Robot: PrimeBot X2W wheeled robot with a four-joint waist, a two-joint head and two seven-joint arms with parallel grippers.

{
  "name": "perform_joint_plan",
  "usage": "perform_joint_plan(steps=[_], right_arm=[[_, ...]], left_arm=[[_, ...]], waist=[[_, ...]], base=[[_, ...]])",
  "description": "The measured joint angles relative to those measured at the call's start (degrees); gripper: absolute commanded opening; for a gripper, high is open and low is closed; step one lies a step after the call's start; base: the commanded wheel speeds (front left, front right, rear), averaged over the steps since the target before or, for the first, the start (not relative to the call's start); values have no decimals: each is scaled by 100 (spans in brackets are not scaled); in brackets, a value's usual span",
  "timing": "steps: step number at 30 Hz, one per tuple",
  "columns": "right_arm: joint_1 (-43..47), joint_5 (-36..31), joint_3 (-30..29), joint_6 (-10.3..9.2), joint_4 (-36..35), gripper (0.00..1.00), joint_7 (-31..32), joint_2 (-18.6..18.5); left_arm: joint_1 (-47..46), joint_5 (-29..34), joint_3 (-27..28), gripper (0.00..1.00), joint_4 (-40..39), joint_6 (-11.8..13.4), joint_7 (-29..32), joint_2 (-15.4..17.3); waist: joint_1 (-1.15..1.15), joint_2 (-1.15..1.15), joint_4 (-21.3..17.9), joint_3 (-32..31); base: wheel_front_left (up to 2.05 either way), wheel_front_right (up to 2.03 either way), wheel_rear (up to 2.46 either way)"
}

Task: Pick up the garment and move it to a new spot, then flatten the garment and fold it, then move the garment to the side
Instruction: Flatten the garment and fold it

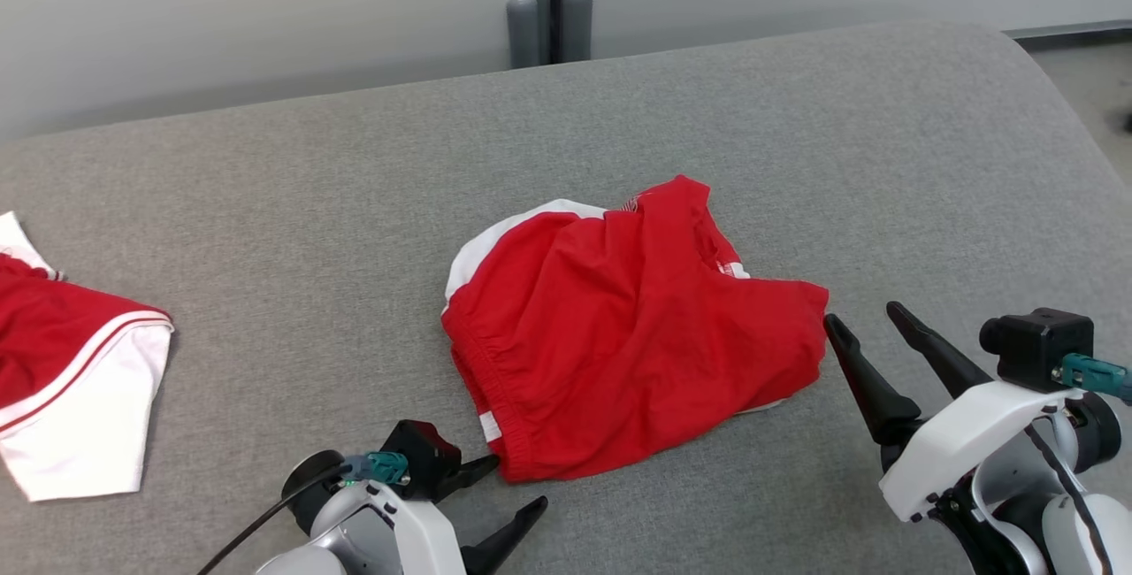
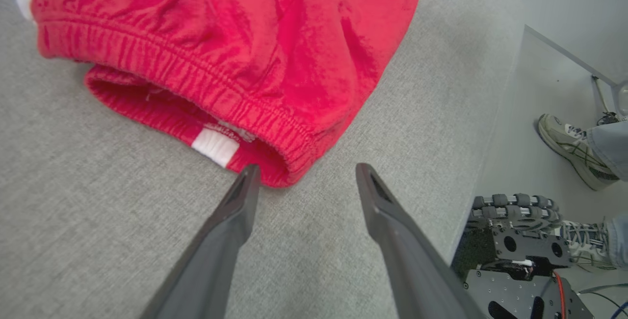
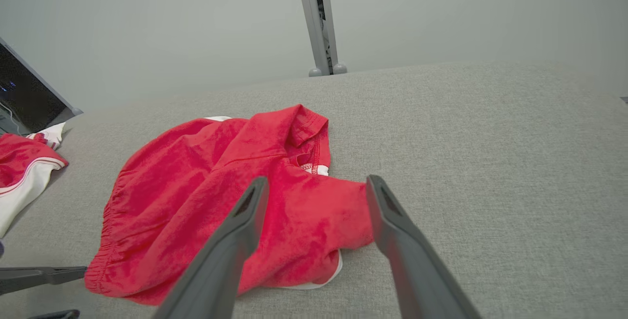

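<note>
A rumpled red garment with white trim lies in a heap at the middle of the grey padded surface. Its elastic waistband faces my left gripper, which stands open just off the garment's near-left corner, one fingertip almost touching the waistband. My right gripper is open too, beside the garment's right edge, with nothing between its fingers. In the right wrist view the garment lies behind my right gripper.
A second red and white garment lies at the far left of the surface. A grey post stands behind the far edge. A person's shoes and a wheeled base are on the floor past the surface's edge.
</note>
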Motion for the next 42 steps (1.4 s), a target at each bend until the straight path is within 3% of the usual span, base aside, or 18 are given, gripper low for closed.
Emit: perform_joint_plan(steps=[3, 5, 6, 8, 9, 10, 16, 28, 31, 35, 42], right_arm=[[23, -27, 5, 0, 10, 100, -18, 56], [23, -30, -12, 0, 29, 100, -65, 79], [23, -31, -22, 0, 41, 100, -68, 87], [26, -42, -37, 0, 74, 100, -93, 105], [28, -51, -44, 0, 91, 100, -111, 119], [29, -60, -44, 0, 103, 100, -118, 134], [64, -80, -57, 0, 191, 100, -149, 202], [83, -120, -19, 0, 352, 100, -35, 286], [83, -119, -1, 0, 370, 100, 8, 291], [85, -79, 35, 0, 447, 100, 81, 331], [78, -32, 124, 0, 549, 100, 114, 364]], left_arm=[[-152, -125, -190, 98, 63, 0, -20, 18], [-238, -186, -255, 73, 66, 0, -136, 37], [-283, -223, -282, 56, 69, 0, -170, 46], [-333, -276, -335, 35, 91, 0, -210, 78], [-343, -347, -348, 5, 93, 0, -246, 92], [-359, -441, -369, 0, 85, 0, -254, 104], [-385, -1360, -198, 0, -12, 0, -170, 109], [-647, -3476, 526, 0, -580, 275, 1475, 327], [-772, -4054, 756, 0, -583, 372, 1987, 584], [-918, -4864, 1115, 0, -231, 619, 2654, 880], [-1007, -5312, 1348, 0, 613, 889, 2928, 911]], waist=[[0, 0, -109, 77], [0, 0, -155, 116], [0, 0, -168, 130], [0, 0, -177, 143], [0, 0, -174, 144], [0, 0, -169, 145], [0, 0, -104, 131], [0, 0, -31, 37], [0, 0, -52, 32], [0, 0, -121, 30], [0, 0, -214, 57]], base=[[0, 0, 0], [0, 0, 0], [0, 0, 0], [0, 0, 0], [0, 0, 0], [0, 0, 0], [0, 0, 0], [0, 0, 0], [0, 0, 0], [0, 0, 0], [0, 0, 0]])
